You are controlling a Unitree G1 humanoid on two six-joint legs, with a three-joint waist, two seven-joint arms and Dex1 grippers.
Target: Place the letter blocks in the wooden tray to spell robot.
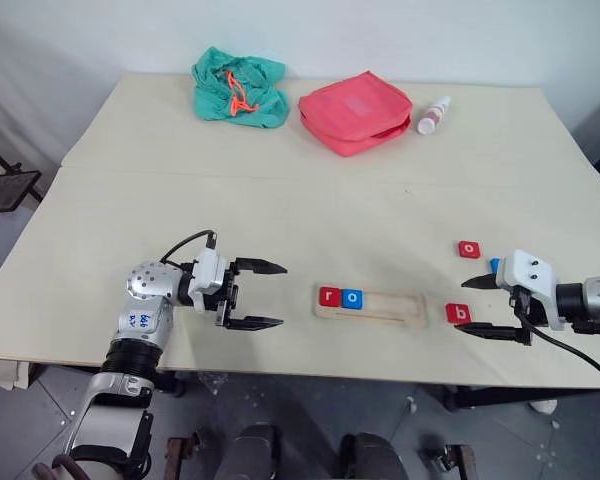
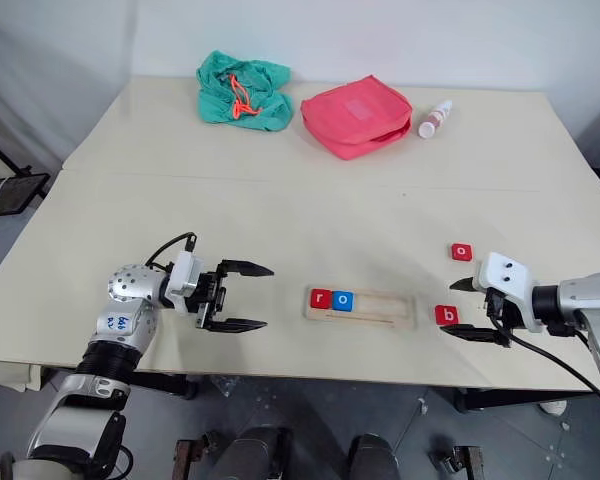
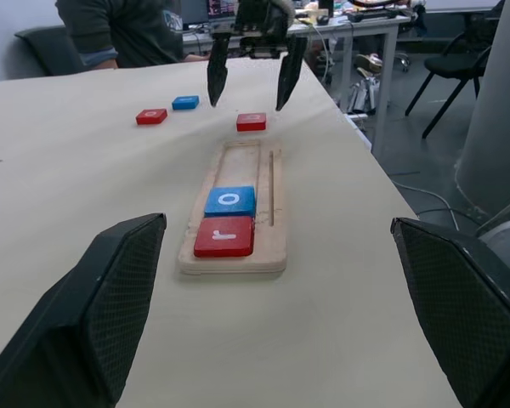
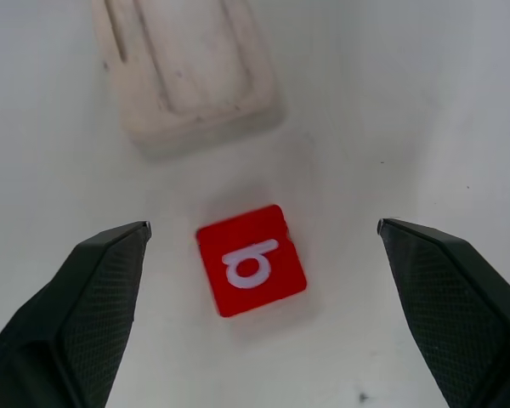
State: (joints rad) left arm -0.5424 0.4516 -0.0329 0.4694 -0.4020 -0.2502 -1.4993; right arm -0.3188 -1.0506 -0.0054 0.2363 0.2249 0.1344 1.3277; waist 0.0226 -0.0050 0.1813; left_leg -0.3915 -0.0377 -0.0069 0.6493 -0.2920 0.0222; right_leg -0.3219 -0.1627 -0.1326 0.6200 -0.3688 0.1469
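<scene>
right gripper (image 1: pixel 483 306): fingers spread wide, we see the red b block (image 4: pixel 251 259) lying between them on the table | left gripper (image 1: pixel 270 295): fingers apart, empty, the wooden tray (image 1: pixel 390 305) ahead holding red r (image 1: pixel 329 296) and blue o (image 1: pixel 352 298) | left wrist view adds a person's sleeve (image 3: pixel 98 53) beyond the table

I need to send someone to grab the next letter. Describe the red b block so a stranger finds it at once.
Start at the long pale wooden tray near the table's front edge, holding a red r block and a blue o block. Just past its empty end, on the robot's right, lies a small flat red square block with a white b. Another red block, farther back, reads o.
</scene>
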